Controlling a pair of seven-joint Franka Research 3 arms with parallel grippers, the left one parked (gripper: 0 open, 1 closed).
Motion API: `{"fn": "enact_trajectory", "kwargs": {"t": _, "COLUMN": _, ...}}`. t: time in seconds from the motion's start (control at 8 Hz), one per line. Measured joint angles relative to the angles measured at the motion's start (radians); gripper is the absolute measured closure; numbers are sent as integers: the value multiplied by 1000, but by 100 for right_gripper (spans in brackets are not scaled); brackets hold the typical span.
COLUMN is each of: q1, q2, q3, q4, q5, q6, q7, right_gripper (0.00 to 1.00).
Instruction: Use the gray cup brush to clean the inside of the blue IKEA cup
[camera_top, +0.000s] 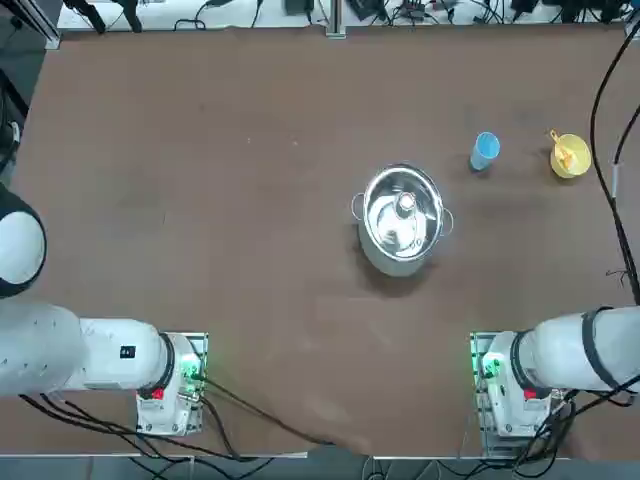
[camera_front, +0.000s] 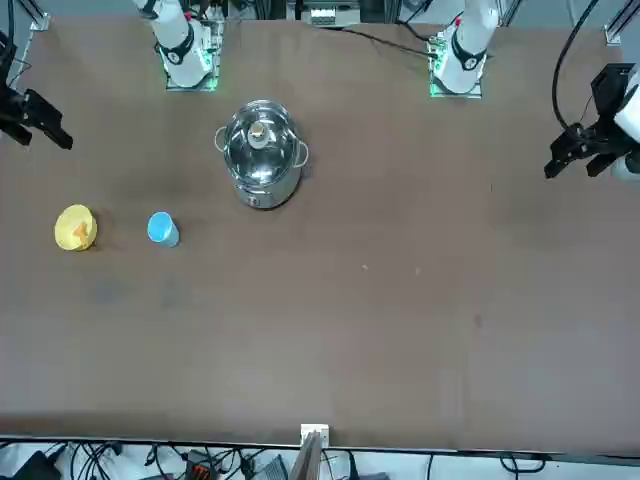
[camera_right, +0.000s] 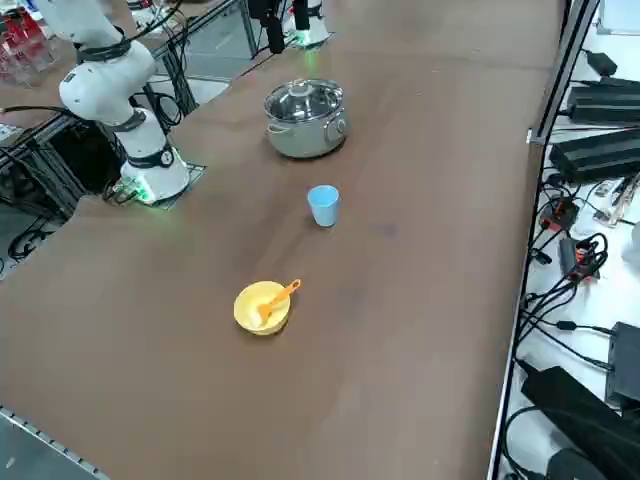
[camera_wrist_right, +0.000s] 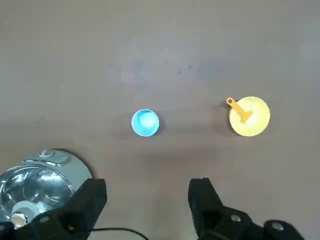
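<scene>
Seen from overhead, 12 o'clock pointing away from the robot, the lidded pot (camera_top: 403, 220) stands on the desk (camera_top: 250, 200). At its 2 o'clock stands the tumbler (camera_top: 484, 150); at the tumbler's 3 o'clock is the bowl (camera_top: 571, 165). The cup brush (camera_top: 562, 147) leans in the bowl, handle over the rim toward 11 o'clock. The right end effector (camera_wrist_right: 147, 185) hangs above the desk.

The brown bench (camera_top: 300, 270) is edged by a metal rail (camera_right: 520, 270); beyond that rail, black cables (camera_right: 560, 290) and dark boxes (camera_right: 600, 150) are strewn over a white surface (camera_right: 545, 430).
</scene>
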Motion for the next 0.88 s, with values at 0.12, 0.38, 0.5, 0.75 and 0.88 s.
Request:
{"fn": "enact_trajectory", "kwargs": {"t": 0.12, "q1": 0, "q2": 0, "q3": 0, "q4": 0, "q5": 0, "q6": 0, "q7": 0, "right_gripper": 0}}
{"fn": "enact_trajectory", "kwargs": {"t": 0.38, "q1": -1, "q2": 6, "q3": 0, "q4": 3, "q5": 0, "q6": 2, "q7": 0, "right_gripper": 0}}
{"fn": "enact_trajectory", "kwargs": {"t": 0.5, "q1": -3, "q2": 20, "q3": 0, "q4": 10, "q5": -19, "q6": 3, "q7": 1, "right_gripper": 0}}
{"fn": "enact_trajectory", "kwargs": {"t": 0.75, "q1": -16, "q2": 88, "q3": -1, "q4": 8, "q5": -158, "q6": 4, "q7": 1, "right_gripper": 0}}
{"fn": "enact_trajectory", "kwargs": {"t": 0.88, "q1": -17, "q2": 146, "q3": -2, "q4": 0, "q5": -213, "q6": 24, "q7": 1, "right_gripper": 0}}
